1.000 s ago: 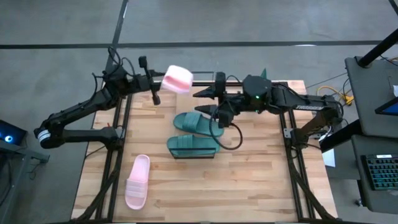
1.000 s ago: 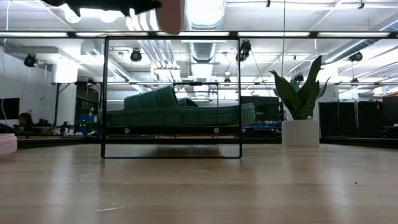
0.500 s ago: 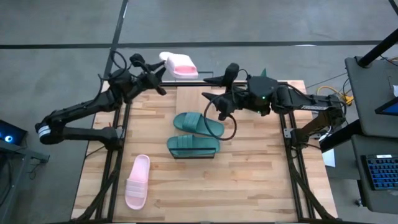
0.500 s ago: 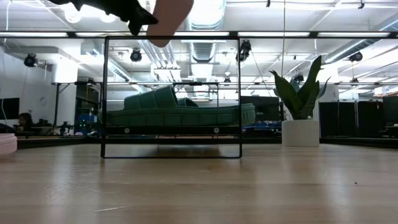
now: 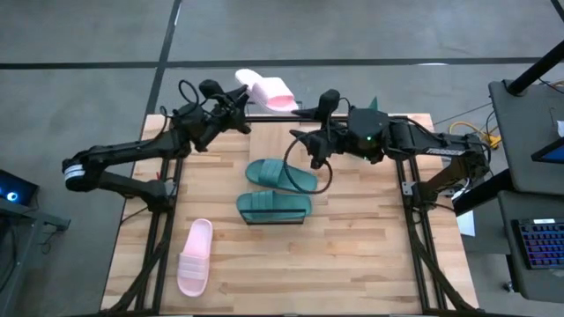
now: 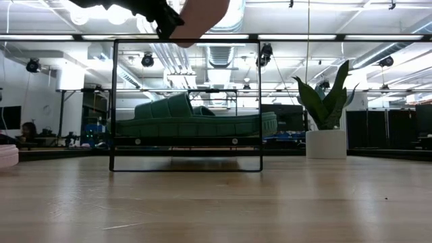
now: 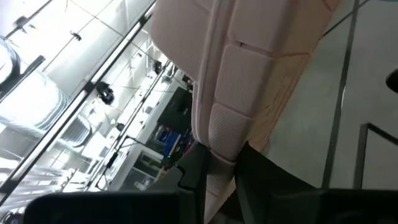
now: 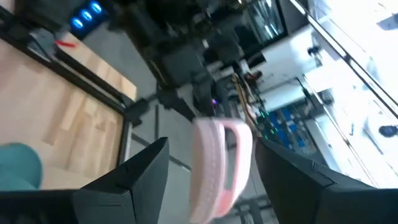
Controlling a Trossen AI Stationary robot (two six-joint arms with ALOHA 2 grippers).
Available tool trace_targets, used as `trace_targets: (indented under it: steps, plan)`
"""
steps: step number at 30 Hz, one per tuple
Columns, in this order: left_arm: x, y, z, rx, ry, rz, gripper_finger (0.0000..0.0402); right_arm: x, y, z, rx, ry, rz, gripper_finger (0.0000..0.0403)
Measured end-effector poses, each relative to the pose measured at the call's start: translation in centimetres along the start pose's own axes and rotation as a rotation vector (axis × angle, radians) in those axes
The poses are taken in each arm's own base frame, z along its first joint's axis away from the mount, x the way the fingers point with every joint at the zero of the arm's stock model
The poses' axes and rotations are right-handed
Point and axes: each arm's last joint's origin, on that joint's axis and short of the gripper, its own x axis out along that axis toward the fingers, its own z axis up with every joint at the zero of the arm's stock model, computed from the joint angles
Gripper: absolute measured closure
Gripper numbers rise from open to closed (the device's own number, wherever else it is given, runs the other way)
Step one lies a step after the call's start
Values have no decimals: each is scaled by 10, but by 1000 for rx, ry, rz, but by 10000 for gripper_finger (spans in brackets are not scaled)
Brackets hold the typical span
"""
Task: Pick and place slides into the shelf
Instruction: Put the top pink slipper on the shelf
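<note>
My left gripper (image 5: 236, 99) is shut on a pale pink slide (image 5: 264, 91), held in the air over the table's far edge; the low view shows that slide (image 6: 201, 15) above the shelf's black frame (image 6: 113, 101). My right gripper (image 5: 302, 125) hangs open just right of it, touching nothing, and sees the pink slide (image 8: 221, 168) between its fingers. One teal slide (image 5: 274, 207) lies sole-down on the shelf board (image 6: 185, 140). The other teal slide (image 5: 280, 174) lies behind it. A second pink slide (image 5: 196, 255) rests sole-down on the table near the left front. My left gripper pinches the pink slide's sole rim (image 7: 219, 140) at the end away from the strap, between its two fingers (image 7: 194, 177). It comes at the slide roughly level from the table's left. The slide is lifted clear and sticks out rightward beyond the fingers.
A potted plant (image 5: 374, 104) stands at the far edge behind my right arm; the low view shows the plant (image 6: 327, 108) to the right of the shelf. Black frame rails (image 5: 167, 176) run along the table's left and right sides. Bare tabletop (image 5: 352, 255) lies toward the near right.
My left gripper has carried the pink slide toward the far edge and rightward, and the slide has turned from end-on to lying lengthwise along the far edge. My right gripper has shifted a little toward the far edge and turned, staying open.
</note>
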Motion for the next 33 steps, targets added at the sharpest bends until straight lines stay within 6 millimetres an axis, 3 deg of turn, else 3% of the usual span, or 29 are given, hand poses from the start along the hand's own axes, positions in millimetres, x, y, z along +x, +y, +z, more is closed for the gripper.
trace_targets:
  steps: [8,15,19,27,33]
  plan:
    - [8,-2,16,-10,-36,-7,359,6,-5,-15,15,90,-7,175]
    - [17,-7,23,18,-37,-16,359,7,-5,-17,18,92,-1,183]
    - [20,-6,26,14,-42,-12,359,7,-2,-19,-3,112,27,227]
    - [15,-3,30,5,-56,-8,359,11,-6,-27,1,145,19,372]
    - [11,-2,30,-75,-89,-47,338,11,-7,-29,-19,154,23,378]
